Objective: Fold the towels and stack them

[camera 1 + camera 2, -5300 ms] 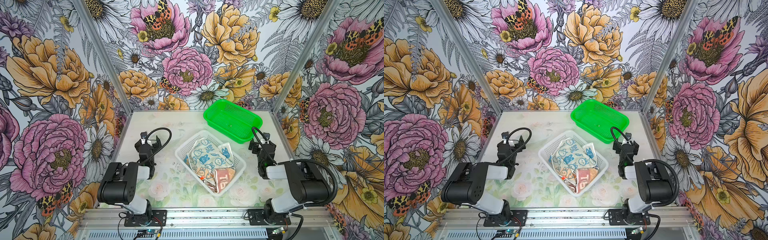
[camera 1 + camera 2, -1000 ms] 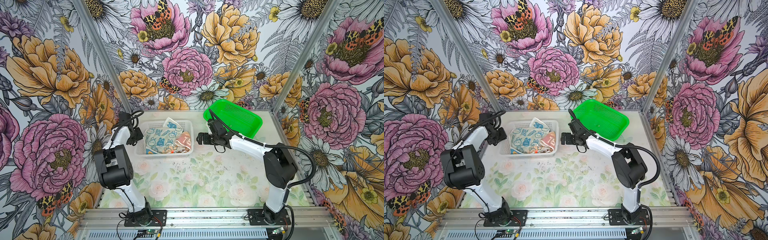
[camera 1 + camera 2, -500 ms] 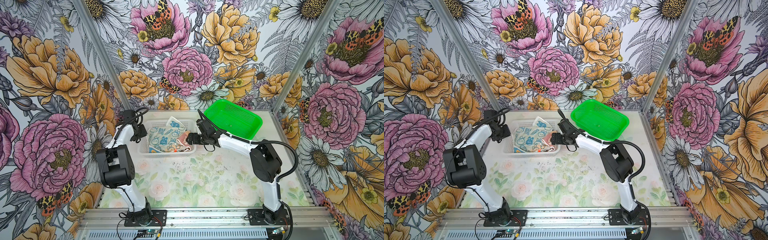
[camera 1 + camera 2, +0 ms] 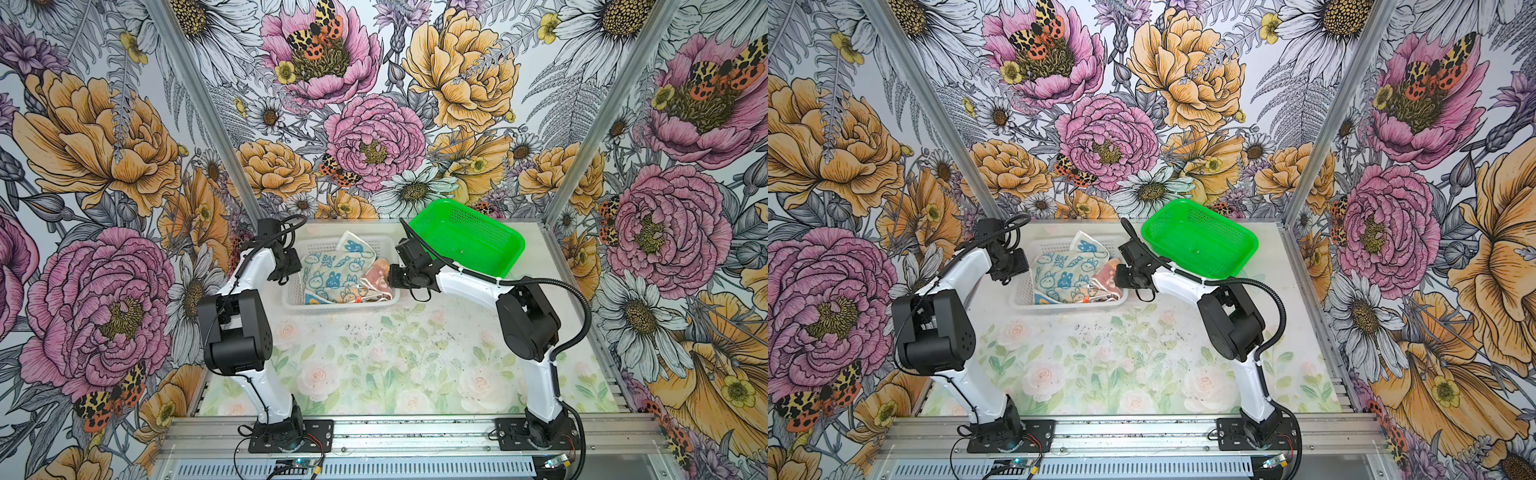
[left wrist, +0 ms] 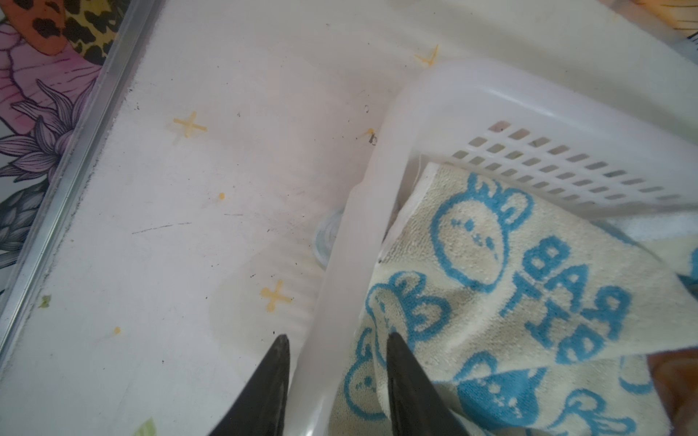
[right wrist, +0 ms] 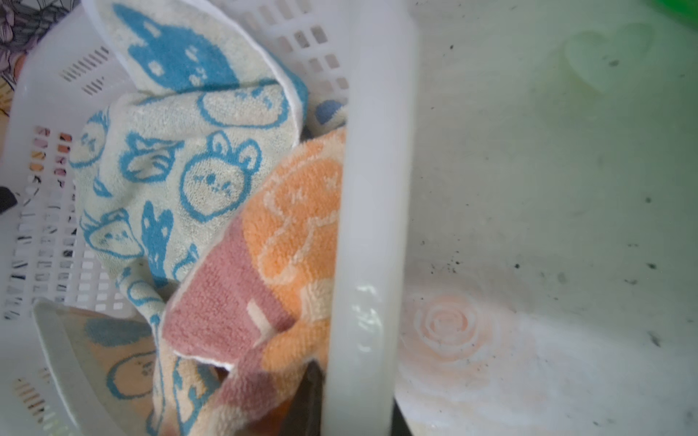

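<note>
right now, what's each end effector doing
Left end effector: open around the white basket rim, one finger inside, one outside.
Right end effector: closed on the white basket's opposite rim.

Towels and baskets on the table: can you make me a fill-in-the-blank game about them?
Of the white basket and the green basket, the towels lie in the ___ one.
The cream towel has bunnies coloured ___.
Of the left tool and the right tool, the orange towel lies nearer the ___ one.
Missing words: white, blue, right.
</note>
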`<state>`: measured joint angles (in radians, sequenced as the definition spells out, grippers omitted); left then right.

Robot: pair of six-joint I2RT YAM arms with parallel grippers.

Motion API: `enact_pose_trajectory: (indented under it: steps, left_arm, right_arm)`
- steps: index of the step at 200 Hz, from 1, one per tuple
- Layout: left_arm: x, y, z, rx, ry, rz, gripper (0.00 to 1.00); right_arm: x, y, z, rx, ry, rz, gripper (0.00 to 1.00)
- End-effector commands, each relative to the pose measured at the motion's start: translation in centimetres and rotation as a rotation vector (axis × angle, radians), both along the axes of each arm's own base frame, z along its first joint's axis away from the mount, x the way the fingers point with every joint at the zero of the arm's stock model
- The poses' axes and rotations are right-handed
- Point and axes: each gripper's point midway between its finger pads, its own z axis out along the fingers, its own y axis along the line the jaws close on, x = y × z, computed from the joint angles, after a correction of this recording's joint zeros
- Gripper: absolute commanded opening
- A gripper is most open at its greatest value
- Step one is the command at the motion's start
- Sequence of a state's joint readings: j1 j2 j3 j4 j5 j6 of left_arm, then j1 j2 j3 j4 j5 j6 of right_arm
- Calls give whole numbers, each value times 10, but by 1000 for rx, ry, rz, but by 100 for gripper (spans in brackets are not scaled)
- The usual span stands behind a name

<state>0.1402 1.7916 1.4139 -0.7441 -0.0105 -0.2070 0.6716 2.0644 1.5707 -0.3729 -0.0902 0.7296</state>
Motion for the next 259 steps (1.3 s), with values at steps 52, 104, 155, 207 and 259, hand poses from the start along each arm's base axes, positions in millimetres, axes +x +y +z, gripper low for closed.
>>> enact_pose_trajectory:
  steps: [52,104,155,207,259]
  left_arm:
    - [7,-69,-1,-29,-12,-147,43]
    - [3,-135,-25,-47,38,-252,43]
    - [1,-175,-32,-54,45,-322,43]
    - [-3,-218,-31,-48,39,-404,43]
    - [-9,-270,-36,-54,42,-497,43]
  right_arm:
    - [-40,-44,21,-55,-40,-70,8]
    - [-67,-93,14,-120,-17,-149,21]
    - [-81,-136,32,-154,-21,-176,63]
    - [-59,-260,81,-203,-112,-427,89]
    - [-27,-365,46,-247,18,-689,92]
